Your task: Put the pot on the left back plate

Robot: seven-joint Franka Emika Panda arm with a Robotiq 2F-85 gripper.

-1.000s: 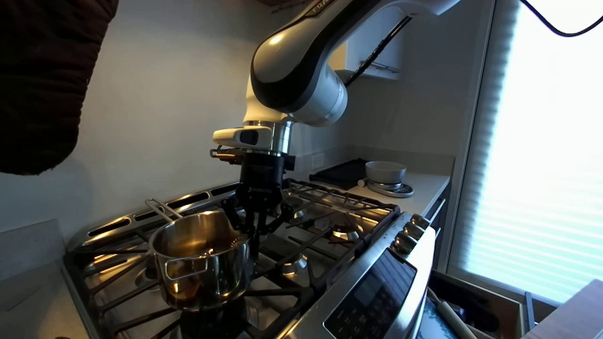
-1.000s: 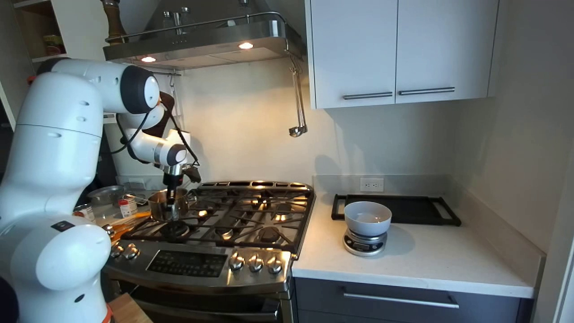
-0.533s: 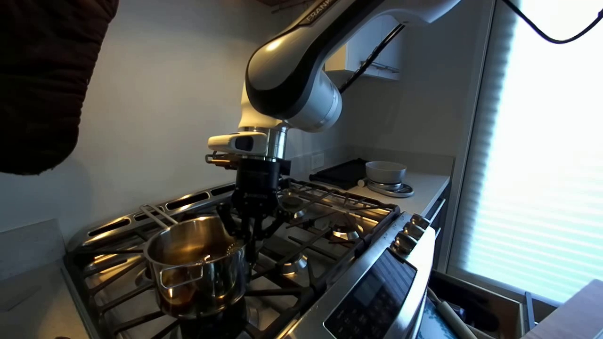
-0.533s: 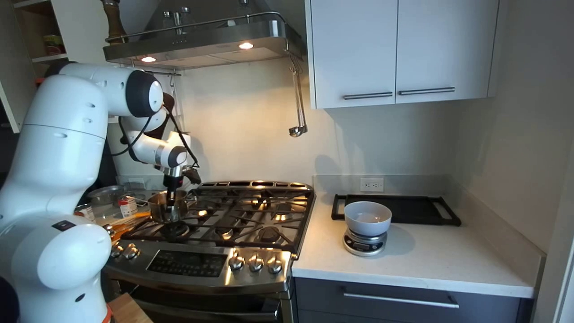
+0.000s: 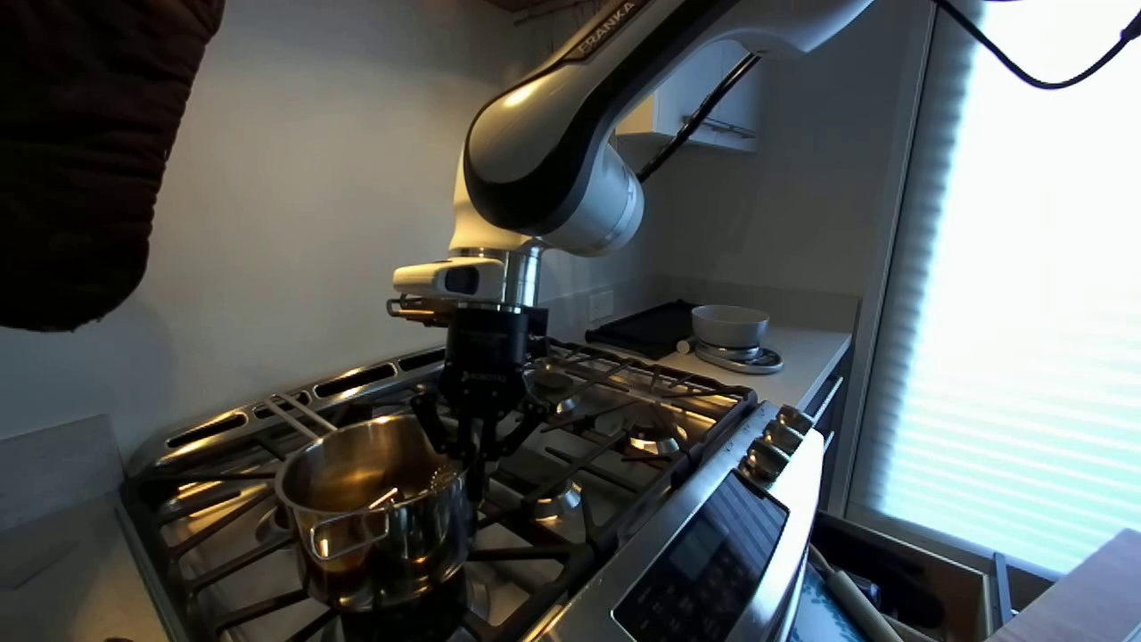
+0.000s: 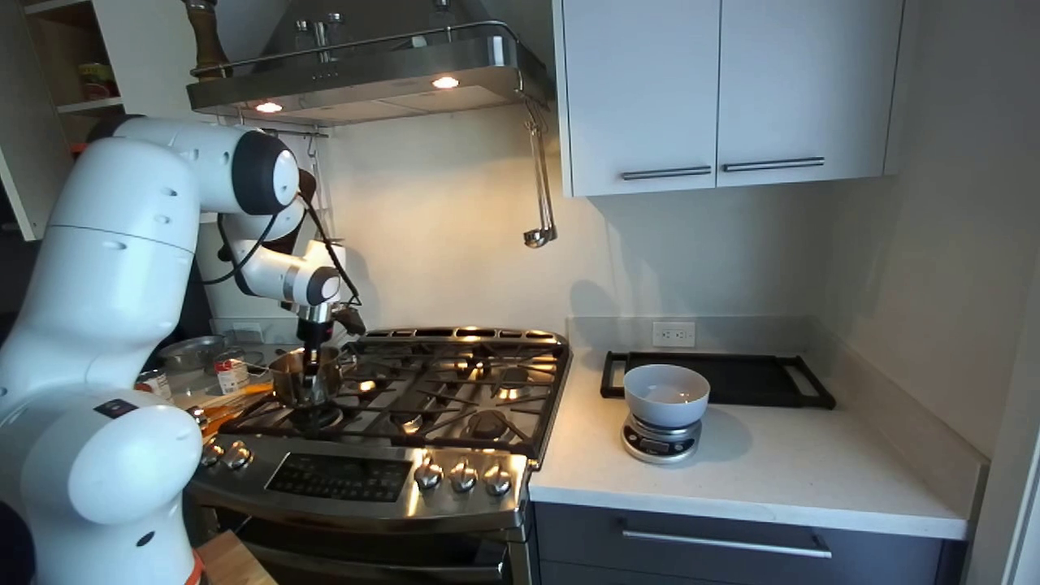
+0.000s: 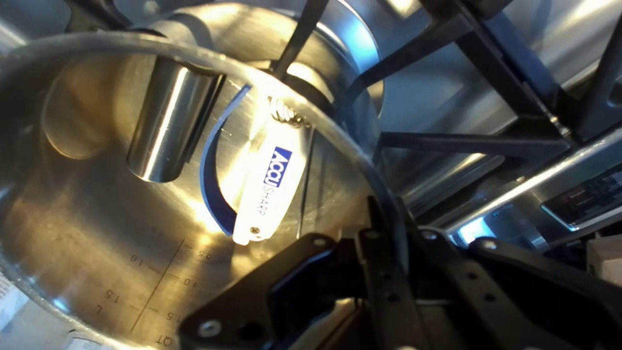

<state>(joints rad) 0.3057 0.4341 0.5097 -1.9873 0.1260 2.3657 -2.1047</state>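
Observation:
The shiny steel pot (image 5: pixel 423 539) is over the near left part of the stove, in both exterior views (image 6: pixel 286 379). My gripper (image 5: pixel 472 481) points down at its rim, also in an exterior view (image 6: pixel 311 375). In the wrist view the gripper (image 7: pixel 390 209) has one finger inside and one outside the pot wall, shut on it. I cannot tell whether the pot's base touches the grate. A white sharpener (image 7: pixel 269 180) and a steel cylinder (image 7: pixel 163 126) lie in the pot. The left back burner (image 5: pixel 270 528) is partly hidden behind the pot and grate bars.
Dark grates (image 6: pixel 422 382) cover the stove, with a raised vent strip (image 5: pixel 357 381) along the wall. Boxes and utensils (image 6: pixel 231 374) stand left of the stove. A white bowl (image 6: pixel 666 394) on a scale and a black tray (image 6: pixel 739 378) are on the right counter.
My gripper and the pot have moved down together, with a slight shift to the left in an exterior view. The grip on the rim looks the same.

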